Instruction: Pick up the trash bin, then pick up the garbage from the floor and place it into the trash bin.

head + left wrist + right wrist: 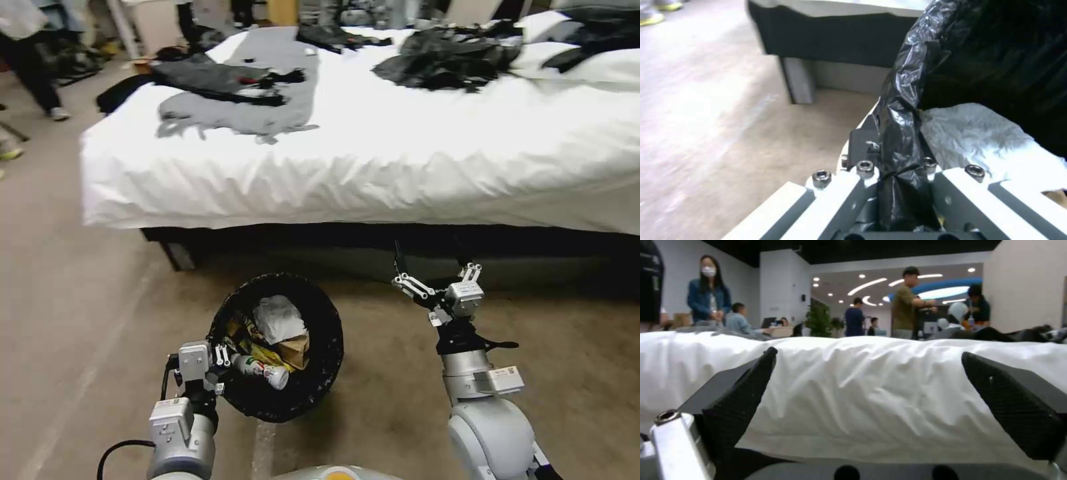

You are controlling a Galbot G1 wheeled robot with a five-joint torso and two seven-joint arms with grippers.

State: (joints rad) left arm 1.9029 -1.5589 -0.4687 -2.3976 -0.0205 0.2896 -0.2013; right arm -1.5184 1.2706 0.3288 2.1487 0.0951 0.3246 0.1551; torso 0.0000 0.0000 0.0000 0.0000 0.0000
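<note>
A worn brownish floor (80, 320) runs up to a bed (427, 167) under a white sheet strewn with grey and black clothes. Nearest, the left gripper (220, 363) is clamped on the bin (320, 380) rim, its fingers (840, 193) pinching the black liner (902, 140). The bin hangs off the floor just before the bed, tilted, mouth facing up toward the head camera. Inside lie a white tissue (279, 319), brown paper (297, 350), yellow wrappers (243, 337) and a small bottle (263, 370) lying crosswise. Farther right, the right gripper (433, 270) hovers spread wide, empty, facing the bed.

Black-lined trash bin (277, 347), garbage (277, 337) inside
</note>
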